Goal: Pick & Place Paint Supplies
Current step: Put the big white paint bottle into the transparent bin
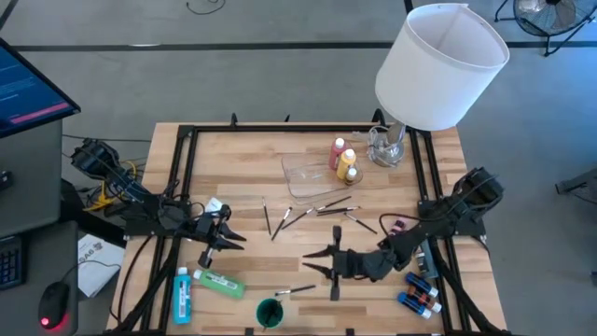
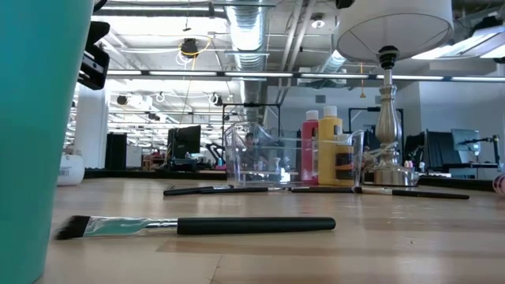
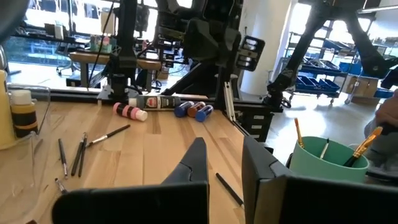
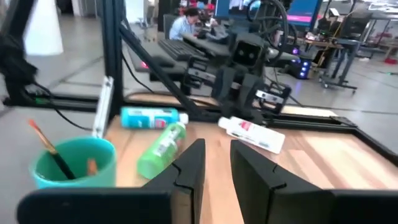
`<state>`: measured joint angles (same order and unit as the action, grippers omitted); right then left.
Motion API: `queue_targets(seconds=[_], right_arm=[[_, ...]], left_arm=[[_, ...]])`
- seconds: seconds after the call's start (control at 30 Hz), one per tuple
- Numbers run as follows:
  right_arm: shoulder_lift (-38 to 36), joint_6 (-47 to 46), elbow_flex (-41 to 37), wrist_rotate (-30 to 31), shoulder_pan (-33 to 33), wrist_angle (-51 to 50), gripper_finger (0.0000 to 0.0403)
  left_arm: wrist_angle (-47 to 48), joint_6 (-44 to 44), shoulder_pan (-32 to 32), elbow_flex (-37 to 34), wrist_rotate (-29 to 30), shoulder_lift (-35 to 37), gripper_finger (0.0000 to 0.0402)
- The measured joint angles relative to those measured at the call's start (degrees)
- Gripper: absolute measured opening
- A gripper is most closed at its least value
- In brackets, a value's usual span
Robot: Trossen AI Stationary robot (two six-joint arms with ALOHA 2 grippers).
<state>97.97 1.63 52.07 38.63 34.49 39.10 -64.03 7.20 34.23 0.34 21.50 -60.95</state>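
Bottles (image 1: pixel 342 161), three, stand in tray (image 1: pixel 303 173); left pincer (image 1: pixel 222 239) together, right pincer (image 1: pixel 322 264) slightly apart.

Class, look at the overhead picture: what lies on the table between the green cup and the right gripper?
One thin brush lies there, just beyond the green cup toward the right gripper; otherwise bare wood. The high view shows it.

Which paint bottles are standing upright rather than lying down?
The red bottle, yellow bottle and small yellow-and-dark bottle in the clear tray; every other bottle lies flat.

Three bottles (image 1: pixel 342 160) in tray (image 1: pixel 303 177); brushes (image 1: pixel 317 212) before it; lamp (image 1: pixel 438 70) right.
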Motion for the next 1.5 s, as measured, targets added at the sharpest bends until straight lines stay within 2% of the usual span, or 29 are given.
queue_targets(seconds=[0.13, 0.27, 0.33, 0.5, 0.77, 1.1, 1.5], right_arm=[[0.0, 0.4, 0.0, -0.8, -3.2, -3.8, 0.0069], [2.0, -1.4, 0.1, -8.1, -7.4, -6.5, 0.0069], [4.0, -2.1, -0.8, -9.4, -9.1, -7.2, 0.0069], [5.5, -1.9, -3.4, -12.4, -13.5, -0.8, 0.0069], [5.0, -0.1, -5.8, -19.0, -19.1, 3.9, 0.0069], [5.0, 2.0, -5.8, -19.6, -21.6, 4.6, 0.0069], [5.0, 2.8, -5.8, -19.6, -20.1, 4.4, 0.0069]], left_arm=[[0.3, -1.1, -2.1, 0.0, 3.2, 0.0, 0.0001], [3.5, 0.9, -4.4, 0.0, 3.6, -1.6, 0.0001], [3.4, 1.8, -5.3, 0.0, 3.6, -3.1, 0.0001], [3.4, 2.4, -9.6, 0.0, 3.5, -6.7, 0.0001], [3.0, 0.8, -18.8, 0.0, -5.4, -7.8, 0.0001], [2.6, 0.2, -28.7, 0.0, -14.4, -7.8, 0.0001], [1.9, -0.8, -30.1, 0.0, -14.4, -7.8, 0.0001]])
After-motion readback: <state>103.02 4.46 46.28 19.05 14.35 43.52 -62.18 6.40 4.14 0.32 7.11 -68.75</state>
